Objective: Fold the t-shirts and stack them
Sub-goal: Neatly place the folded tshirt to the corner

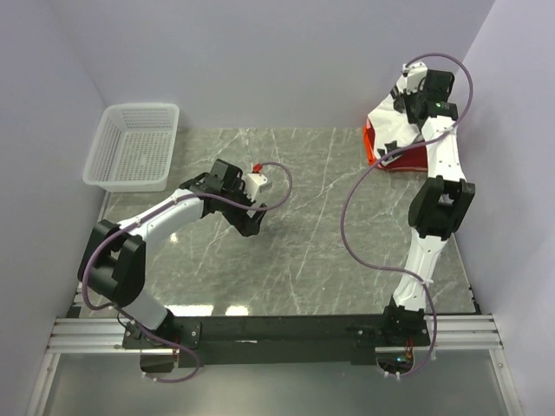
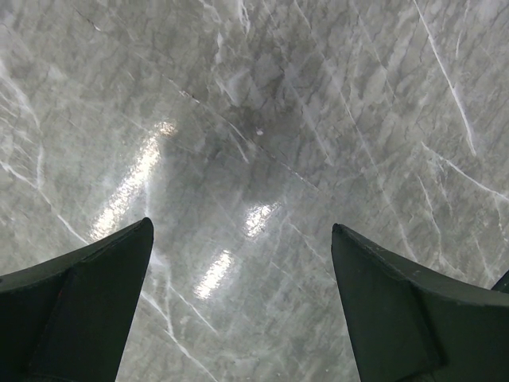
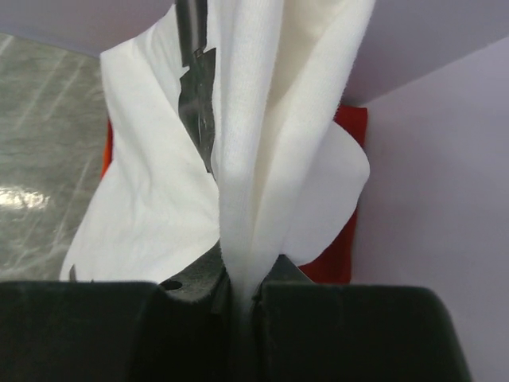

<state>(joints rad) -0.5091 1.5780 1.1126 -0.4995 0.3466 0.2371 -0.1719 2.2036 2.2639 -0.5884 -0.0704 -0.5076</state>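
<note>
My right gripper [image 1: 408, 107] is raised at the back right corner and shut on a bunched fold of the white t-shirt [image 1: 388, 126]. In the right wrist view the white t-shirt [image 3: 262, 143] runs out from between the closed jaws of that gripper [image 3: 242, 296] and hangs down. Under it the red t-shirt [image 1: 408, 159] lies on the table against the right wall, and its red edge [image 3: 338, 247] shows behind the white cloth. My left gripper [image 1: 249, 224] hovers open over the marble left of centre. Nothing lies between its fingers [image 2: 79, 310], only bare table [image 2: 262, 159].
A white plastic mesh basket [image 1: 134, 147] stands at the back left corner of the table. Purple walls close in the back and both sides; the right wall [image 3: 445, 199] is close to my right gripper. Purple cables loop off both arms.
</note>
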